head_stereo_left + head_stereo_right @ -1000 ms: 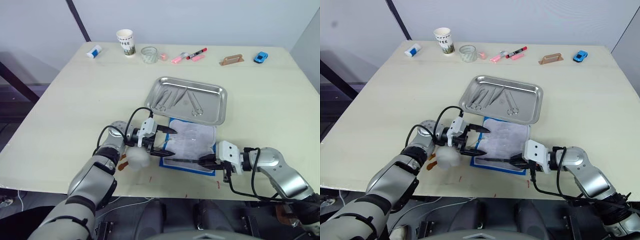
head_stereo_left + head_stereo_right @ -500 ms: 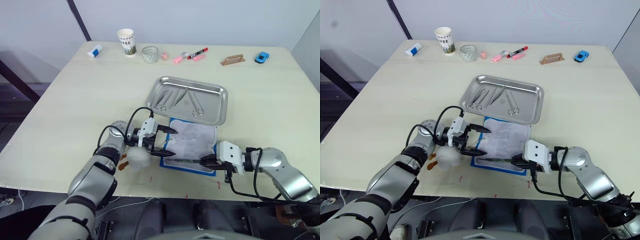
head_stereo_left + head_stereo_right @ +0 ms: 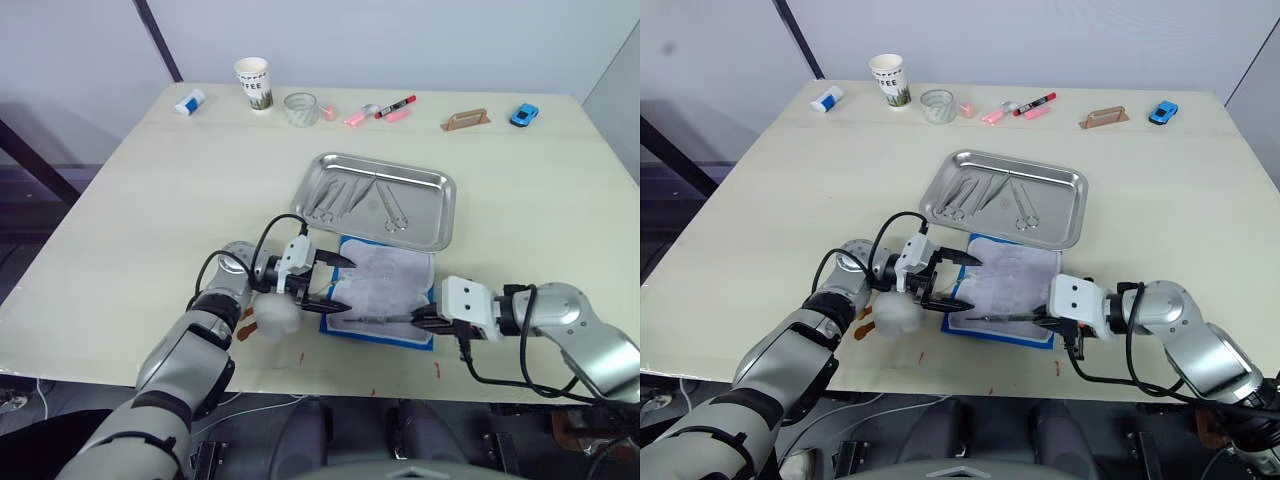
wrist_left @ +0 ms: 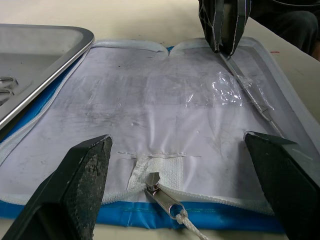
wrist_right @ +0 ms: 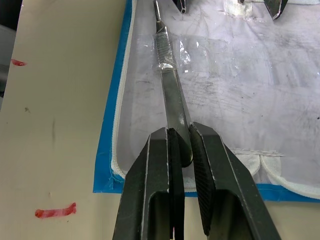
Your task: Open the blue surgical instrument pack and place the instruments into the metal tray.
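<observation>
Firstly, head views: blue surgical instrument pack (image 3: 380, 296) lying open on the desk (image 3: 150, 200), pale lining up, just beside the near rim of the metal tray (image 3: 437, 212). Several instruments (image 3: 355, 197) lying inside the tray. Left tool (image 3: 338, 280) at the pack's left edge, fingers spread wide, nothing between them. Right tool (image 3: 418, 318) at the pack's near right corner, pinching the end of a slim metal instrument (image 3: 1002, 317) that extends leftward along the pack's near edge. Along the far edge of the desk: small white-and-blue container (image 3: 187, 102), paper cup (image 3: 251, 83), glass (image 3: 299, 108), red-capped marker pen (image 3: 394, 106), pink items (image 3: 354, 118), tan block (image 3: 466, 120), small blue toy car (image 3: 522, 114). Small red marks (image 3: 436, 369) near the front edge of the desk.

Next, left wrist view: two black fingers (image 4: 77, 187) wide apart over the pack's lining, zipper pull (image 4: 166, 200) between them at the blue border. Tray rim (image 4: 45, 75) just beside the pack. Right tool's dark tip across the pack, gripping the slim instrument.

Lastly, right wrist view: fingers (image 5: 205, 175) pressed together on the flat handle of the slim instrument, shaft running out across the lining and passing under a strip of clear film (image 5: 187, 55). Blue border and bare desk alongside, with red marks.
</observation>
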`<act>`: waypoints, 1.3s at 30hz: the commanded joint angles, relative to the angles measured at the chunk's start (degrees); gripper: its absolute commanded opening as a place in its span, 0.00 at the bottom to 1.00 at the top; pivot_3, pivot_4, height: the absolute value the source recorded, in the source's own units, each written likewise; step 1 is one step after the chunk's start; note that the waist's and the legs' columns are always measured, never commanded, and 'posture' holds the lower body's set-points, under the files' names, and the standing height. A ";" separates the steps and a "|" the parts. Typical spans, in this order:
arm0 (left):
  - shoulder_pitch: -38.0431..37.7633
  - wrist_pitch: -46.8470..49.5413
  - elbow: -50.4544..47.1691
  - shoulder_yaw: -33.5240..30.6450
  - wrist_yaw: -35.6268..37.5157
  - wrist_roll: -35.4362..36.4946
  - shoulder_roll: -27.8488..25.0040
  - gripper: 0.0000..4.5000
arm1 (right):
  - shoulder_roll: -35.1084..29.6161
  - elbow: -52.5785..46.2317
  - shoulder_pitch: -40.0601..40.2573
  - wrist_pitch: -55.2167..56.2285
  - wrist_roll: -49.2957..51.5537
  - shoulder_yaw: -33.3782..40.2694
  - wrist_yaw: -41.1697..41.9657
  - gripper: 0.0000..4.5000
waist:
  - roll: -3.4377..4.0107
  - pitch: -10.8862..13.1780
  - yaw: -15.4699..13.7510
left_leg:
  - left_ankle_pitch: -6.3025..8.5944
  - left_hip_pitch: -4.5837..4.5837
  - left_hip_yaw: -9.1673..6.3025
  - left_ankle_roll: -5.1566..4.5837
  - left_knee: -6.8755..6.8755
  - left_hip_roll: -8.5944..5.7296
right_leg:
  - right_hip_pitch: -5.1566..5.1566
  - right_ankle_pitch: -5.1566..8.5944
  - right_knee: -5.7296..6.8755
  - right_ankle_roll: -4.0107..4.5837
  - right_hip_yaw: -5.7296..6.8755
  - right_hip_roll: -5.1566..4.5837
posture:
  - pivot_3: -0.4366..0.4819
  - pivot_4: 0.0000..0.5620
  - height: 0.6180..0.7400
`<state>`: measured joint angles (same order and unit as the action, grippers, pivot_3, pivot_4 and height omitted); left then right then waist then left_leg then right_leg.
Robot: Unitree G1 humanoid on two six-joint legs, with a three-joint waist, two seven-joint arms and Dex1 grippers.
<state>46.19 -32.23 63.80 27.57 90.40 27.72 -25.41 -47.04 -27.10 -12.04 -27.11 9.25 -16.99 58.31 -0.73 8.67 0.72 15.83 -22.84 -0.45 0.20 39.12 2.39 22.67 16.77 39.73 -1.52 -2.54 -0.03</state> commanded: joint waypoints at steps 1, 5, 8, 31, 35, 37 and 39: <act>-1.92 -0.11 1.75 1.75 2.10 -2.16 0.50 1.00 | -0.96 -2.39 -1.19 0.01 0.63 2.26 0.29 0.01 | 0.00 0.00 0.00 | 0.00 0.00 0.00 0.00 0.00 0.00 | 0.00 0.00 0.00 0.00 0.00 0.00 | 0.48 0.27 0.88; -2.12 -0.18 1.62 1.87 2.10 -2.13 0.45 1.00 | -1.73 -2.14 -0.96 0.43 1.04 2.99 0.65 0.01 | 0.00 0.00 -0.01 | 0.00 0.00 0.01 0.00 0.00 0.00 | 0.00 0.00 0.00 0.00 0.00 -0.01 | 0.48 0.27 0.88; -2.18 -0.24 1.65 1.94 2.10 -2.16 0.44 1.00 | -2.88 -1.26 -0.57 1.47 1.33 4.00 1.16 0.01 | 0.00 0.00 -0.01 | 0.00 0.00 0.01 0.00 0.00 0.00 | 0.00 0.00 0.00 0.00 0.00 -0.01 | 0.48 0.27 0.88; -2.74 0.71 1.01 1.41 2.10 -1.09 0.62 1.00 | -2.33 2.58 1.57 6.89 0.24 4.62 1.84 0.01 | 0.00 0.00 0.03 | 0.00 0.00 0.01 0.00 0.00 -0.01 | 0.00 0.00 0.01 0.00 -0.01 -0.01 | 0.48 0.27 0.88; -3.20 2.14 0.08 0.88 2.10 0.33 1.25 1.00 | -2.05 2.40 1.73 6.82 0.02 4.72 2.01 0.01 | 0.00 0.00 0.03 | 0.00 0.00 0.02 0.00 0.00 -0.01 | 0.00 0.00 0.01 0.00 -0.01 -0.01 | 0.48 0.27 0.88; -3.18 3.38 -0.49 0.20 2.10 1.30 1.92 1.00 | -2.07 2.36 1.85 6.80 0.00 4.87 2.08 0.01 | 0.00 0.00 -0.01 | 0.00 0.00 0.03 0.00 0.00 -0.01 | 0.00 0.00 0.01 0.00 -0.02 -0.01 | 0.48 0.27 0.88; -3.15 2.08 -0.70 1.39 2.10 0.29 1.82 1.00 | -2.06 2.33 1.92 6.81 -0.02 4.88 2.10 0.01 | 0.00 0.00 -0.08 | 0.00 -0.01 0.01 0.00 0.00 -0.01 | 0.00 0.00 0.00 0.00 -0.01 -0.02 | 0.48 0.27 0.88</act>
<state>44.98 -30.53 62.55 26.18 90.39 29.86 -24.63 -49.19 -23.65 -10.18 -21.21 9.13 -13.02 60.68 -0.73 8.67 0.64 15.83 -22.85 -0.43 0.20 39.12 2.38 22.67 16.77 39.73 -1.52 -2.55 -0.05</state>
